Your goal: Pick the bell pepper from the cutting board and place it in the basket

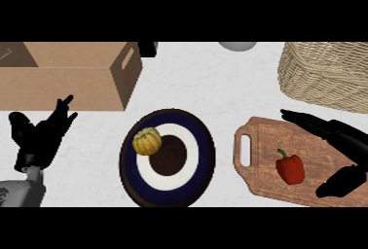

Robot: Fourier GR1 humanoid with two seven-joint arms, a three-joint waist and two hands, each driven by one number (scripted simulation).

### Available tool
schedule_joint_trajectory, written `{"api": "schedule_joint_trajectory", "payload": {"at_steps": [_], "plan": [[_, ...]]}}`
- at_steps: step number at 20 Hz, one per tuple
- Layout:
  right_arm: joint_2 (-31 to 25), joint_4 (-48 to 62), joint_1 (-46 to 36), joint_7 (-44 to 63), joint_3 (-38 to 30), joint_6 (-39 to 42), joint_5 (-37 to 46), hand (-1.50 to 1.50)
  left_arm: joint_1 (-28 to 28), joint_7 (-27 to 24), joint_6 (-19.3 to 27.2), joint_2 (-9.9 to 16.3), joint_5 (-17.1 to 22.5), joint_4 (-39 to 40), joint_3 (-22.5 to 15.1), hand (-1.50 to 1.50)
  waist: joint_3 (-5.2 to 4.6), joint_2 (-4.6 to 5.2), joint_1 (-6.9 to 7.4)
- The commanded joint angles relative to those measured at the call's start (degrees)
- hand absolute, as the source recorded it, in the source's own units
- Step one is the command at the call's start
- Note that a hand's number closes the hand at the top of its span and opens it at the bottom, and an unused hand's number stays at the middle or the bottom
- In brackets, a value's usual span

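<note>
A red bell pepper (290,168) with a green stem lies on the wooden cutting board (266,141) at the lower right. My right hand (335,132) hovers over the board's right side, open, with straight fingers above and behind the pepper and the thumb to its right; it does not touch the pepper. The wicker basket (325,74) stands at the upper right, behind the board. My left hand (43,132) rests open at the left edge, fingers up.
A dark blue and white plate (194,146) with a yellow squash (147,141) on it sits in the middle. A cardboard box (72,73) occupies the upper left. A grey rounded object (237,45) shows at the top edge.
</note>
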Motion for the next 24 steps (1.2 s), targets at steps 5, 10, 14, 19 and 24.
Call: {"api": "schedule_joint_trajectory", "payload": {"at_steps": [5,10,14,19,24], "plan": [[2.55,9.18,-2.7,-1.62,6.36,-3.63,10.89,-1.5,-5.71,2.8,1.55,-1.47,-1.72,-1.91,0.69,0.0,0.07,0.05,-0.22],[1.83,14.73,-3.81,-6.44,4.66,-5.7,13.69,-1.5,-2.86,-4.26,-0.61,-3.68,-2.88,2.79,1.72,0.0,0.04,0.04,-0.45],[4.34,14.02,-2.35,-7.41,5.1,-7.15,14.45,-1.5,-3.48,1.4,-1.2,-1.71,-2.64,-2.03,2.75,0.0,0.05,-0.04,-0.42],[1.3,15.13,-1.74,-12.59,3.58,-2.59,13.19,-1.5,-2.89,0.82,-0.64,-3.06,-4.37,-2.67,2.62,0.0,0.05,-0.06,-0.53],[1.72,12.13,-3.05,-12.64,2.94,0.41,12.54,-1.5,-2.34,-2.62,-4.05,-3.07,-4.52,1.58,4.63,0.0,0.01,-0.07,-0.69]]}}
